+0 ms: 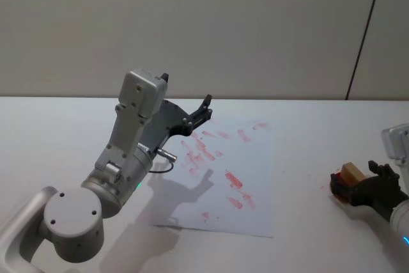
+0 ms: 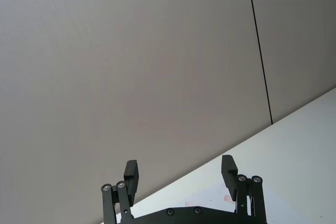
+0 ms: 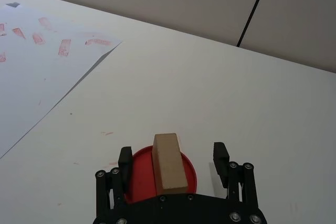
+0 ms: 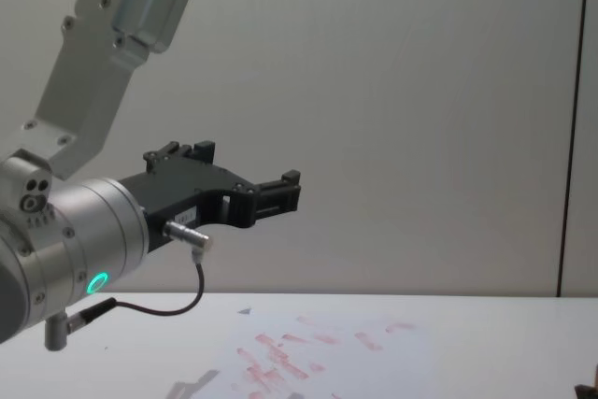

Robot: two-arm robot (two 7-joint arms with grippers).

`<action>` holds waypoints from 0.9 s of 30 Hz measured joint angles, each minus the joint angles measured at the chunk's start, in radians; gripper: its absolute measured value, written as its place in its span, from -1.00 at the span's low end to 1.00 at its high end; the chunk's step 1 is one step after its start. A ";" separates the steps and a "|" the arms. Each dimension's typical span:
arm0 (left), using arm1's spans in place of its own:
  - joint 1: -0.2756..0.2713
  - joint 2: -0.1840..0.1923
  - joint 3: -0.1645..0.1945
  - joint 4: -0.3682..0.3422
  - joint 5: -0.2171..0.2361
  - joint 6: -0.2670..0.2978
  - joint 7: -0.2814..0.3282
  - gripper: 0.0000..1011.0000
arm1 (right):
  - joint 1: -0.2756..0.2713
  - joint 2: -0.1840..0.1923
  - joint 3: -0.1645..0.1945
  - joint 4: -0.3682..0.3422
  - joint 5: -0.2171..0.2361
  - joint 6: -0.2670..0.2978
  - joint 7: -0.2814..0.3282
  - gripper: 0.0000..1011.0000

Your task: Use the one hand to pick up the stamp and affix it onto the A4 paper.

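One left pincer point(image 1: 208, 107), fingers apart, hangs raised at centre-left above one A4 paper point(image 1: 252, 158) lying flat mid-frame on the worktop point(image 1: 313, 126). One right pincer point(image 3: 172, 151), low at lower right, fingers apart, straddles one stamp point(image 3: 169, 167) standing on a red pad point(image 3: 139, 174).

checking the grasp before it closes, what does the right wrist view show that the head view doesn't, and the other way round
Right wrist view: the right end effector has its fingers open on either side of the stamp, with a gap on each side, and the stamp stands on a round red pad.
Head view: the left end effector hovers over the left side of the A4 paper, and the whole sheet shows with its red imprints.
Both: the stamp at the right end effector, part of the paper, and the white table.
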 joint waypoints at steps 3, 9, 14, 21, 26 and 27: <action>0.000 0.000 0.000 0.000 0.000 0.000 0.000 0.98 | 0.006 -0.003 -0.001 0.007 -0.004 0.001 0.003 0.76; 0.000 0.000 0.000 0.000 0.000 0.000 0.000 0.98 | 0.013 -0.007 -0.003 0.016 -0.007 0.002 0.008 0.45; 0.000 0.000 0.000 0.000 0.000 0.000 0.000 0.98 | 0.018 -0.010 -0.004 0.022 -0.010 0.002 0.011 0.14; 0.000 0.000 0.000 0.000 0.000 0.000 0.000 0.98 | 0.022 -0.012 -0.005 0.027 -0.012 0.003 0.014 -0.29; 0.000 0.000 0.000 0.000 0.000 0.000 0.000 0.98 | 0.023 -0.013 -0.005 0.028 -0.013 0.004 0.014 -0.56; 0.000 0.000 0.000 0.000 0.000 0.000 0.000 0.98 | 0.024 -0.013 -0.005 0.029 -0.013 0.004 0.014 -0.57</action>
